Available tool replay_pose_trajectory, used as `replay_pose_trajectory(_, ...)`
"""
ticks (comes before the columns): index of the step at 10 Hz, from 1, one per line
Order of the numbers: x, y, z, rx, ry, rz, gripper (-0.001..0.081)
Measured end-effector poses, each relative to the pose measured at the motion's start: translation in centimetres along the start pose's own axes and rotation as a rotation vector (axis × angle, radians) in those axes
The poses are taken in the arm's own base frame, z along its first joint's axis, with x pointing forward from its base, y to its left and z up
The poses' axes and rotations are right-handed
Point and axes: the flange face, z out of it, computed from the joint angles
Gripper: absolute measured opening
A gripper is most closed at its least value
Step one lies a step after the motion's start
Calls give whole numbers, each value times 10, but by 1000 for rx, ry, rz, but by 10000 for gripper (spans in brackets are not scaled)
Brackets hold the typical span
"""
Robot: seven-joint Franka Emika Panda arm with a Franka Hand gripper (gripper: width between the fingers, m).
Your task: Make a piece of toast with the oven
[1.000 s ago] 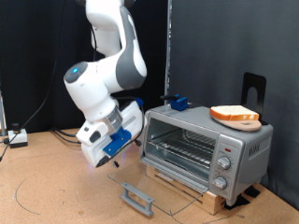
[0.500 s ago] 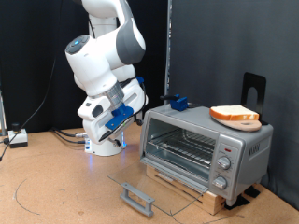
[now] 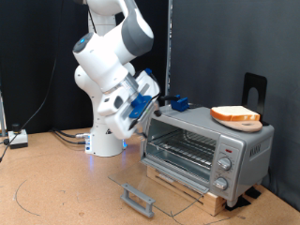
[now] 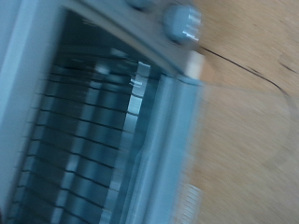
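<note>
Oven: we count one oven (image 3: 207,150), silver, standing on a low wooden base on the table (image 3: 56,187); its glass door (image 3: 150,195) lies folded down flat in front, handle (image 3: 138,199) towards the exterior view's bottom.
Rack: one wire rack (image 3: 183,148) shows inside the open cavity, with nothing on it that we can make out.
Toast: one piece of toast (image 3: 235,115) rests on a round wooden board (image 3: 242,123) on the oven roof, towards the exterior view's right.
Knobs: we count two on the oven's right panel (image 3: 223,166).
Gripper: one gripper (image 3: 150,94), raised beside the oven's upper corner on the exterior view's left, well apart from the toast.
Fingers: just showing at the end of the hand in the exterior view and absent from the blurred wrist view, so we cannot tell how they stand.
Risk: we judge the lowered door and the small blue object (image 3: 177,102) on the roof could be struck by a low pass of the arm; the toast sits loose and could slide off its board if nudged.
</note>
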Motion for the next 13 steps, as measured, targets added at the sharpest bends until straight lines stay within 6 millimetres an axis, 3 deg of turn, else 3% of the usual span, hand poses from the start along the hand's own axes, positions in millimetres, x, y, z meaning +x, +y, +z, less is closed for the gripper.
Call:
replay_pose_trajectory(4, -23, -57, 7, 123, -164, -328, 804)
replay_pose_trajectory(7, -26, -67, 6, 130, -171, -421, 804)
replay_pose_trajectory(10, -44, -100, -7, 183, -174, -781, 804)
replay_pose_trajectory(13, -66, -131, -29, 143, -154, -934, 804)
